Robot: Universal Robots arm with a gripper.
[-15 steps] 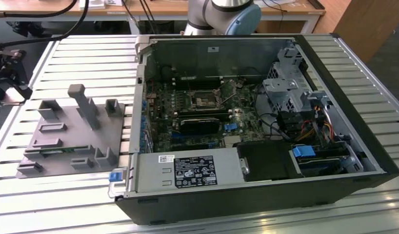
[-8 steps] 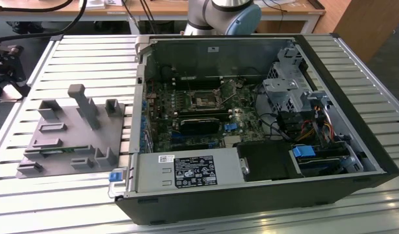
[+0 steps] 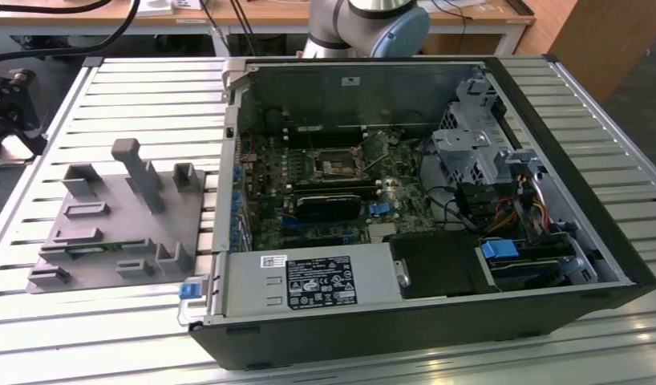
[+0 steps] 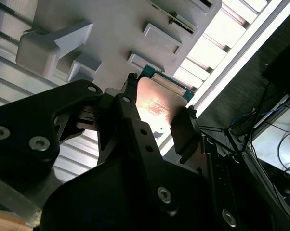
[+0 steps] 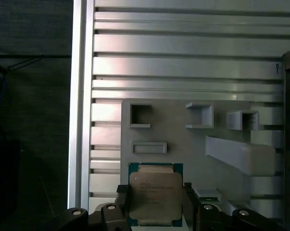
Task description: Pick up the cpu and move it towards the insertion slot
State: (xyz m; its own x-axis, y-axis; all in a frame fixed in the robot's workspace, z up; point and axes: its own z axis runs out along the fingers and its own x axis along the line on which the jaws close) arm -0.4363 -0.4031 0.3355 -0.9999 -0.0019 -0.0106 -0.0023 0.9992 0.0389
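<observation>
Robotics lab or workshop: robot arm (image 3: 369,24) at slatted aluminium desk (image 3: 146,88), opened computer case (image 3: 414,329) on it, grey fixture block (image 3: 103,241), cabled wooden desks (image 3: 274,12) behind.

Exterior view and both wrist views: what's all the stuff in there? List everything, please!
Slatted metal table: one, silver, under everything.
Open computer case: one, black, on the table, exterior view's right.
Square insertion slot with thin metal frame: one, dark, inside the case.
Long rectangular card: one, black, beside the slot.
Plastic block with recesses: one, grey, exterior view's left.
Narrow circuit-board strip: one, green, in the block.
Small flat square cpu with metal top: one, pale silver, held over the block.
Robot arm: one, grey and blue, behind the case.
Gripper: one, black, shut on the cpu.
</observation>
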